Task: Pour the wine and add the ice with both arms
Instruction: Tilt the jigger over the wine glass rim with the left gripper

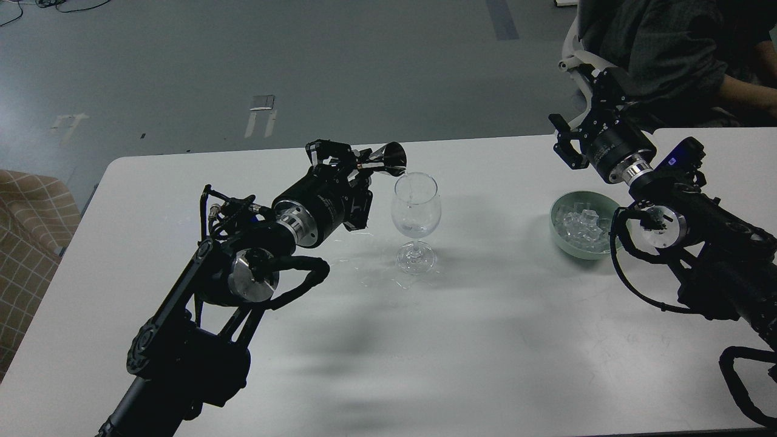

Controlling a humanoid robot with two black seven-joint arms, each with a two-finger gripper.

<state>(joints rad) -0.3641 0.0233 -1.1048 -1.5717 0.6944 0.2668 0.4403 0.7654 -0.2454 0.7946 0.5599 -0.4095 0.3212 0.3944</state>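
Observation:
My left gripper [359,167] is shut on a small metal jigger [388,158]. It holds the jigger tipped on its side, with the mouth at the rim of a clear stemmed wine glass [415,209] standing mid-table. A little colourless wine [415,229] lies low in the glass's bowl. Ice cubes [581,222] are heaped in a pale green bowl [559,233] at the right. My right gripper [586,114] is open and empty, raised above and behind the bowl.
The white table [473,340] carries only the glass and the bowl. A seated person in dark clothes [655,48] and a white chair are right behind my right gripper. A checked seat [30,230] stands off the table's left edge.

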